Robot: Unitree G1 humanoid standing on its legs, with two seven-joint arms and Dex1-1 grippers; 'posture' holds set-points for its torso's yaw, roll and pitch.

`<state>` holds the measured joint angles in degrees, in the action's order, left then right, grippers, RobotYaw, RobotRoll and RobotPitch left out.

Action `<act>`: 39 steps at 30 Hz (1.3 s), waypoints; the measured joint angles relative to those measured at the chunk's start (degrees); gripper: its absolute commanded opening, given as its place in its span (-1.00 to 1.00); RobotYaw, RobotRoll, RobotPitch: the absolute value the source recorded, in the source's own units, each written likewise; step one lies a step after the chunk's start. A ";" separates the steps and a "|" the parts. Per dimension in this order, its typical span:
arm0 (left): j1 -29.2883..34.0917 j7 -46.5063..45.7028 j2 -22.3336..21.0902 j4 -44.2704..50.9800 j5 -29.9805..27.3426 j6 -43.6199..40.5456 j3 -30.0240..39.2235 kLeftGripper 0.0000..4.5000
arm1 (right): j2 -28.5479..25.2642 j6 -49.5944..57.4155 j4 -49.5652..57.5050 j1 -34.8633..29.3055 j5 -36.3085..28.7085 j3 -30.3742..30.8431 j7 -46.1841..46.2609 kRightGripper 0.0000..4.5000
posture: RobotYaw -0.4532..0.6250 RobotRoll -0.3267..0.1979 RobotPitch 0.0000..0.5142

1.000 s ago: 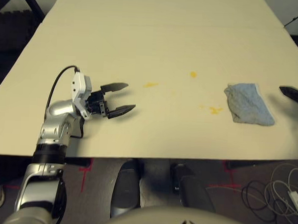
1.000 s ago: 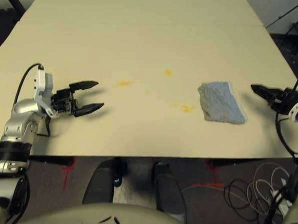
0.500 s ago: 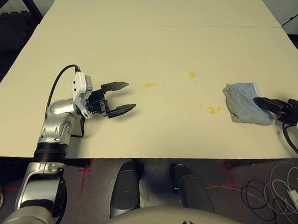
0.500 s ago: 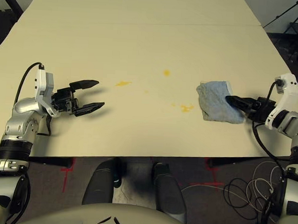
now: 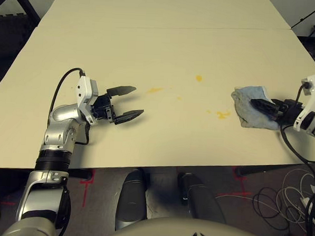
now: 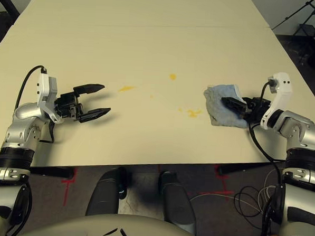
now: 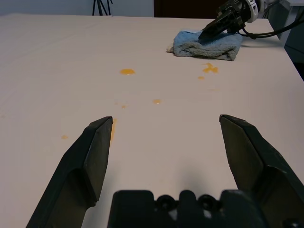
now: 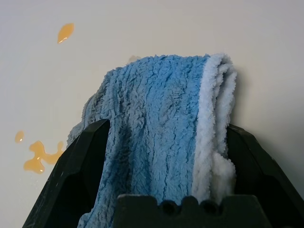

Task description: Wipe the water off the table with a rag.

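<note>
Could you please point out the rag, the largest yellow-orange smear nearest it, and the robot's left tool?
Rag (image 8: 161, 118): right wrist view, on its blue upper face.
Smear (image 5: 222, 115): left eye view, on its middle.
Left tool (image 6: 98, 101): right eye view, midway between its fingertips.

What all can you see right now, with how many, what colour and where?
rag: one, blue-grey with a white edge, on the table's right side, right gripper at it
water: several spots and smears, yellow-orange, between the left gripper and the rag
table: one, cream-beige, in front of the robot
tripod: one, black, beyond the table, far right
cables: several, black and pale, on the floor at right
floor tape: several strips, red, near the table's close edge
left gripper: one, black, over the table's left side, open
right gripper: one, black, fingers either side of the rag, open
</note>
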<state>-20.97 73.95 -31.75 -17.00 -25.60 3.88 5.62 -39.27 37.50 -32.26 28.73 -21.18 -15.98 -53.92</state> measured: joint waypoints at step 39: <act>-0.07 -0.65 0.15 -2.06 1.17 2.67 -0.23 1.00 | 0.56 8.20 -3.50 2.48 -5.23 -3.60 1.18 -0.94 | 0.19 0.25 -0.25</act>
<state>-21.04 73.30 -31.61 -19.06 -24.43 6.54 5.38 -38.71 45.70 -35.76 31.21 -26.41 -19.58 -52.74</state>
